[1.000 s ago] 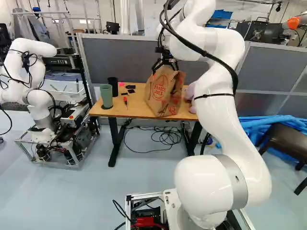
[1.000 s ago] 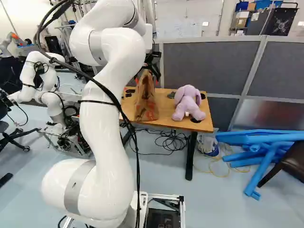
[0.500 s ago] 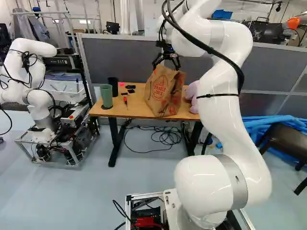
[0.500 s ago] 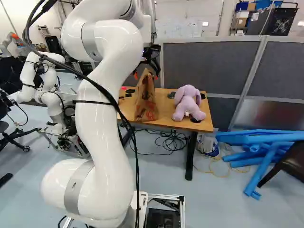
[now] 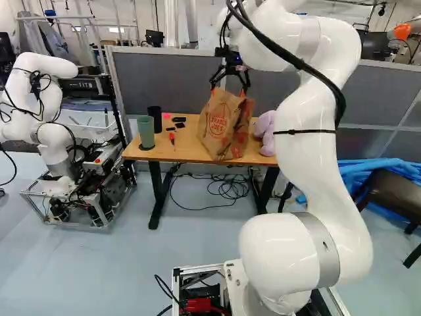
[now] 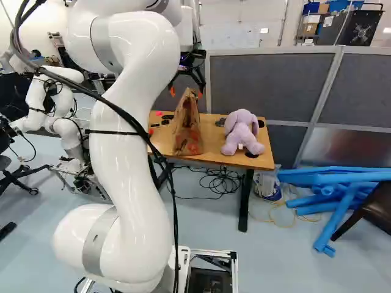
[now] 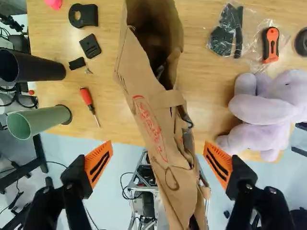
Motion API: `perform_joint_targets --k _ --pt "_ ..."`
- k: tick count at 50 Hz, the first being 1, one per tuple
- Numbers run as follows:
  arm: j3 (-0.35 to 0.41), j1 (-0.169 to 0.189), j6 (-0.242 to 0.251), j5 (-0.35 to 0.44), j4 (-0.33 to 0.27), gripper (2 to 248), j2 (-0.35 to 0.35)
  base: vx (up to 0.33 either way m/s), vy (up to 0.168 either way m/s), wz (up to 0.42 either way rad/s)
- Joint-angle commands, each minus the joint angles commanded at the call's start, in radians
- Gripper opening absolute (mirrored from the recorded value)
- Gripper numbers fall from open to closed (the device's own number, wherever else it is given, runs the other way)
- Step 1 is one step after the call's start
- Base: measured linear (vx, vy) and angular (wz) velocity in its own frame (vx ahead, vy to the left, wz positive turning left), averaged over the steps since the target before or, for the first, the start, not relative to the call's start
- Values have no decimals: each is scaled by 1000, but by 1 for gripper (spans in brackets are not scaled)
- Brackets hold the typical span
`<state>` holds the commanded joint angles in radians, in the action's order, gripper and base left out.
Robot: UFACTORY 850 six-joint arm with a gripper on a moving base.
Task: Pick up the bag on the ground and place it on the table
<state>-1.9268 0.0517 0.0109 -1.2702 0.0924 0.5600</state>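
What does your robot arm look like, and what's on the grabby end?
My arm is shiny white with fat, rounded joints and a silvery-grey band near the bottom. Black cables run along it, and a thin black strap wraps around it. The end effector is black, with two fingers wearing bright orange pads with dark slots.

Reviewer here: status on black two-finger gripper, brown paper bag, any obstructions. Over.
Black two-finger gripper open, above the bag. Brown paper bag upright on wooden table, ungripped. Lavender plush toy apart from bag, no visible obstruction.
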Motion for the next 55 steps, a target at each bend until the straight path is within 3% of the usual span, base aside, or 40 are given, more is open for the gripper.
perform_joint_targets --k 43,55 --pt "57 2 0 -129 0 247 -146 0 0 0" --pt "57 2 0 -144 0 247 -158 0 0 0"
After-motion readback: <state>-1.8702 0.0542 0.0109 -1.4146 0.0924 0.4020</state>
